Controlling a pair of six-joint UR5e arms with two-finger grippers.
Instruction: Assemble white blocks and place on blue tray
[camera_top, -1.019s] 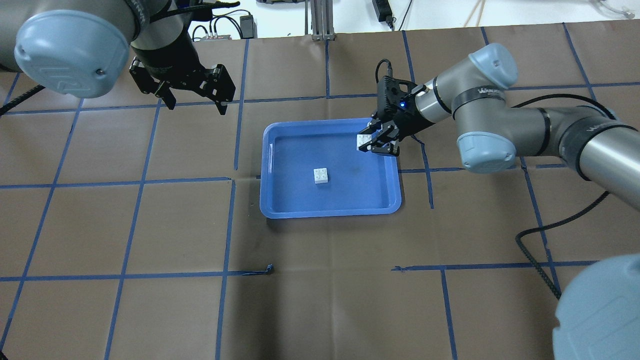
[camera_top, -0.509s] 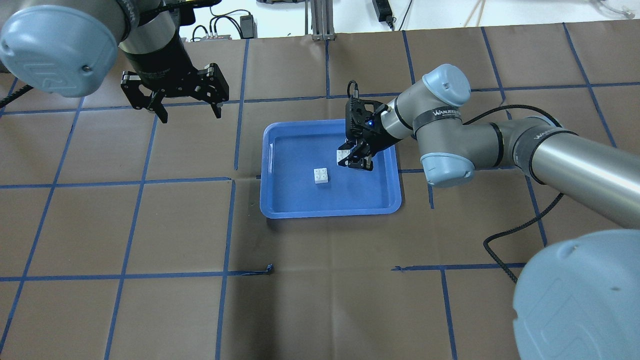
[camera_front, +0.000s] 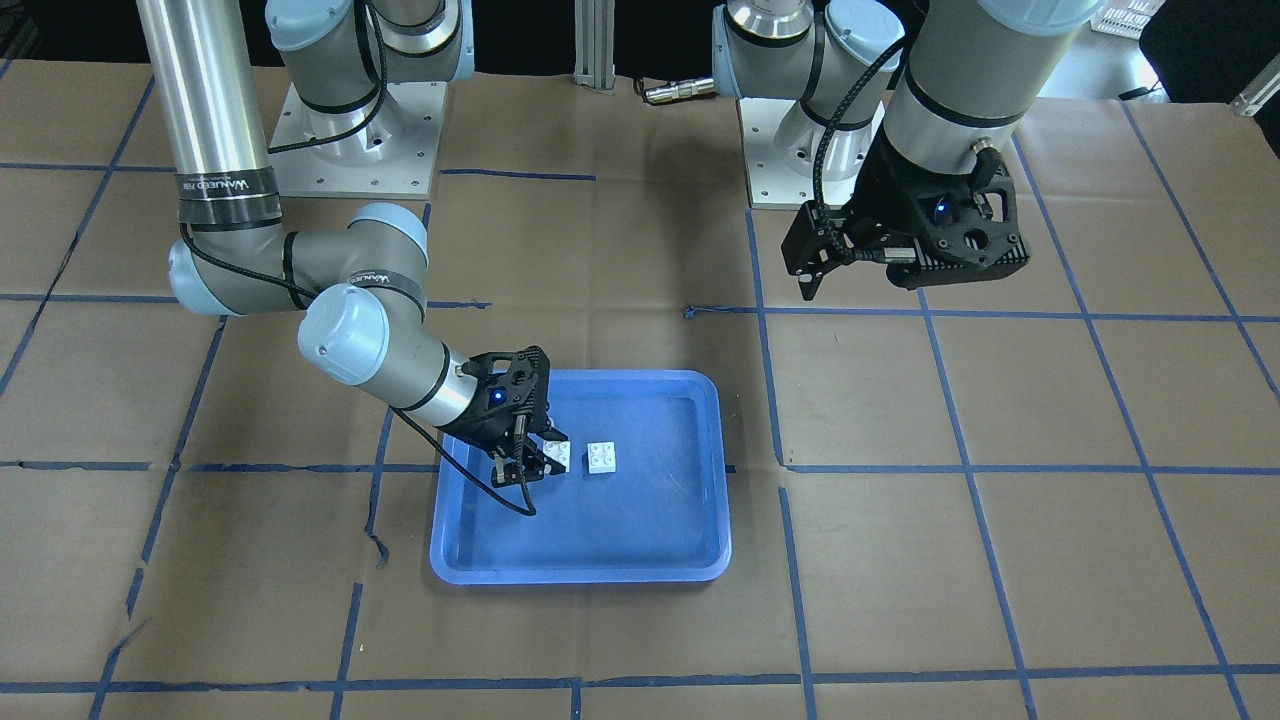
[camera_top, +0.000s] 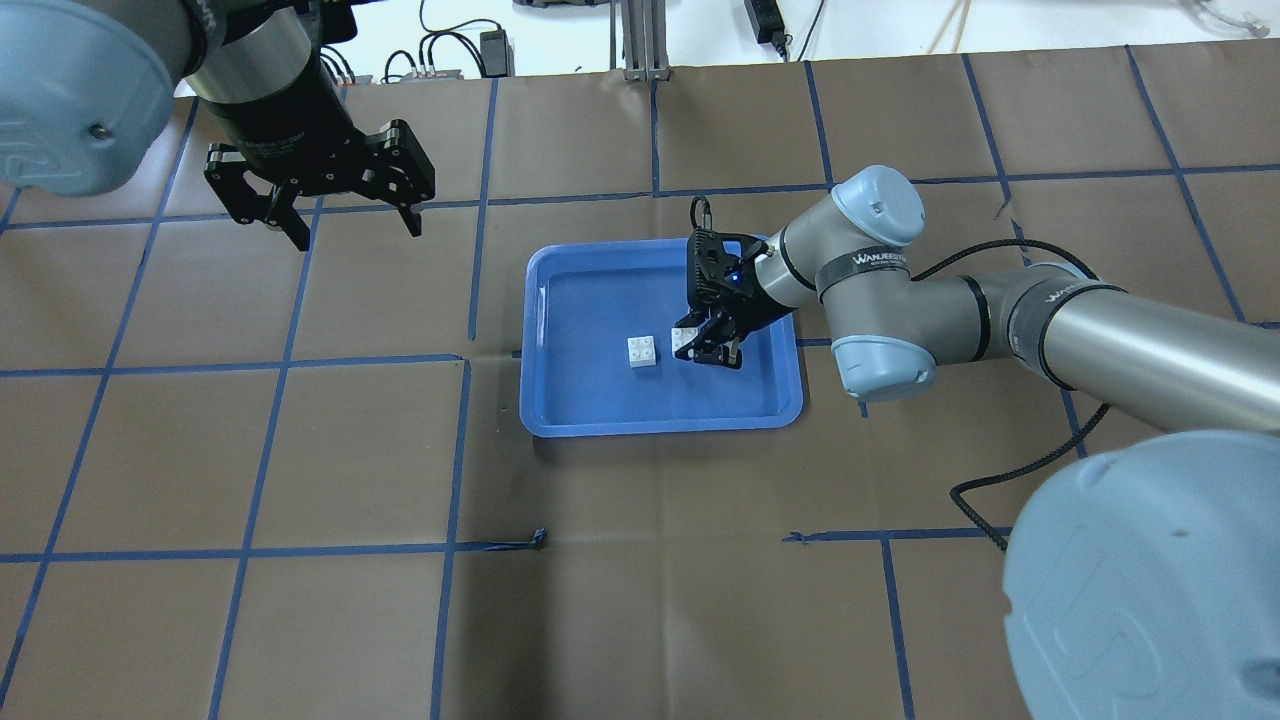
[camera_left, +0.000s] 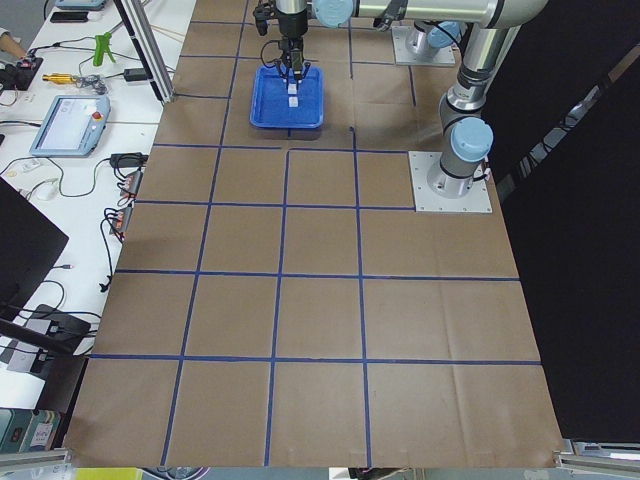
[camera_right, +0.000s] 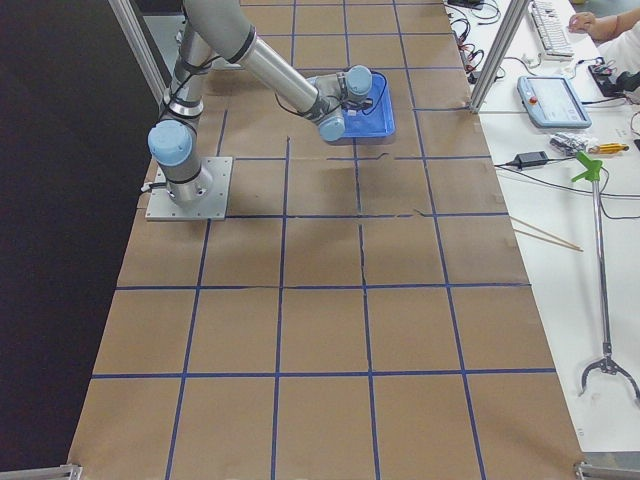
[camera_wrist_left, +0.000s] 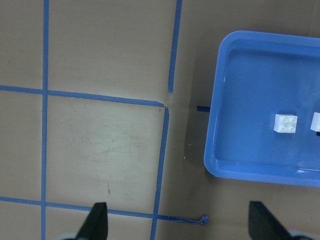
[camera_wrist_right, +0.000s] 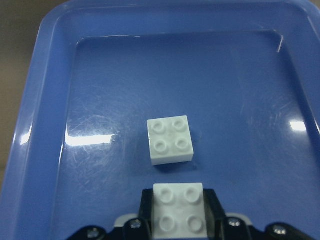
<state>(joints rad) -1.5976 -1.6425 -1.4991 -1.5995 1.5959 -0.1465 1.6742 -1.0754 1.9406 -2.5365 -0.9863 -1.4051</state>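
Note:
The blue tray (camera_top: 600, 300) lies at mid-table. One white block (camera_top: 643, 352) sits studs up on its floor. My right gripper (camera_top: 702, 352) is low inside the tray, shut on the second white block (camera_top: 684, 337), just right of the loose one with a small gap. In the right wrist view the held block (camera_wrist_right: 179, 210) is close before the loose block (camera_wrist_right: 170, 140). I cannot tell whether the held block touches the tray floor. My left gripper (camera_top: 357, 234) is open and empty, high over the table left of the tray.
The brown table cover carries a grid of blue tape. The right arm's black cable (camera_top: 1010, 470) loops over the table at the right. The arm bases (camera_front: 350, 140) stand at the robot's edge. A side bench with tools (camera_left: 70, 110) lies beyond the far edge.
My right gripper has carried its white block from the tray's far right corner down to beside the loose block. My left gripper has drifted left, still open.

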